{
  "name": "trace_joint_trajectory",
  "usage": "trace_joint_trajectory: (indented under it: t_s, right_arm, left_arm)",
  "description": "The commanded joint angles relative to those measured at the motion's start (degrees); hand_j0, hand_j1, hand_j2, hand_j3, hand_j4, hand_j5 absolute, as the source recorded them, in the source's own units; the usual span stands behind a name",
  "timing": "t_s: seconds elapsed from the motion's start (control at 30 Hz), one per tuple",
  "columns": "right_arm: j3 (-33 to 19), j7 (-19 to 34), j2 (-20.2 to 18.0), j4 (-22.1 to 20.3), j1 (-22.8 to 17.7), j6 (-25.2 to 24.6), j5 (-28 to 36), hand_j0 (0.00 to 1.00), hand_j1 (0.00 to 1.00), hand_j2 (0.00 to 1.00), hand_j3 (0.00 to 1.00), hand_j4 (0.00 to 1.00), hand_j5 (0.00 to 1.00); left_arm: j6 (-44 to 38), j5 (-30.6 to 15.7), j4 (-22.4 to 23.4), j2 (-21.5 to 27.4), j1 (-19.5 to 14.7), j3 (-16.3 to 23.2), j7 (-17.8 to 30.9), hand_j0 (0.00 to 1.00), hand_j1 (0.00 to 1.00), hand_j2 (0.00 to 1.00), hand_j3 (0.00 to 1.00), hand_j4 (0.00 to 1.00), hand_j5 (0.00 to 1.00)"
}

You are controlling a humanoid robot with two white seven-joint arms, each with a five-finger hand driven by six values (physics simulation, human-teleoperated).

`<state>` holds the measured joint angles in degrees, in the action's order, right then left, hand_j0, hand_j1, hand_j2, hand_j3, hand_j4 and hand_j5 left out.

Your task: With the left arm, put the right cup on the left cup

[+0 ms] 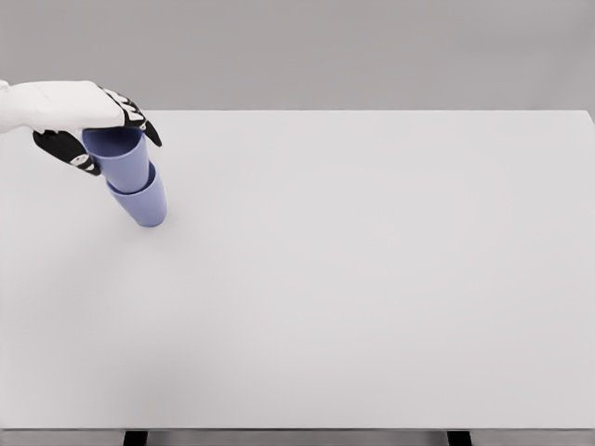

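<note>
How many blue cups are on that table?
2, stacked at the far left: the upper cup held in the left hand, nested in the lower cup on the table.

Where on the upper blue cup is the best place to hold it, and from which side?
Around the rim end of the upper blue cup, from the left, as the left hand does now. Its lower part sits nested in the lower blue cup, so only the upper wall is exposed, and the stack leans that way.

Upper left of the frame: two plain periwinkle-blue plastic cups — the upper cup nested in the lower cup, same shade, unpatterned. The left hand is white-backed with black fingers. The flat matte tabletop — pale grey-white throughout.
</note>
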<state>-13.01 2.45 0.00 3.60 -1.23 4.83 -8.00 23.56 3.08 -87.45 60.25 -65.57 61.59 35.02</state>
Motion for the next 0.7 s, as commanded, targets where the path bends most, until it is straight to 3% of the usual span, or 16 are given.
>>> trace_joint_trajectory:
  t_s: [0.0, 0.1, 0.47, 0.57, 0.67]
  right_arm:
    - [0.0, 0.0, 0.0, 0.0, 0.0, 0.0, 0.0, 1.0, 1.0, 1.0, 1.0, 1.0, 1.0]
    - [0.0, 0.0, 0.0, 0.0, -0.1, 0.0, 0.0, 1.0, 1.0, 1.0, 1.0, 1.0, 1.0]
    - [0.0, 0.0, 0.0, 0.0, 0.0, 0.0, 0.0, 1.0, 1.0, 1.0, 1.0, 1.0, 1.0]
    - [0.0, 0.0, 0.0, 0.0, 0.0, 0.0, 0.0, 1.0, 1.0, 1.0, 1.0, 1.0, 1.0]
    - [0.0, 0.0, 0.0, 0.0, -0.1, 0.0, 0.0, 1.0, 1.0, 1.0, 1.0, 1.0, 1.0]
  left_arm:
    - [-0.2, -0.2, 0.0, 0.0, -0.1, -0.2, 0.0, 0.81, 0.81, 0.81, 0.81, 0.81, 0.81]
    - [-0.2, -0.2, 0.0, 0.0, 0.0, -0.2, 0.0, 0.87, 0.87, 0.87, 0.87, 0.87, 0.87]
    - [-0.2, -0.1, 0.1, -0.3, -0.1, -0.1, 0.0, 0.91, 0.91, 0.91, 0.91, 0.91, 0.91]
    - [-0.2, -0.5, 0.2, -0.2, -0.1, -0.2, 0.0, 0.99, 0.99, 0.99, 0.99, 0.99, 0.99]
    - [0.5, -1.0, -0.1, 0.2, -0.2, -0.9, 0.0, 1.0, 1.0, 1.0, 1.0, 1.0, 1.0]
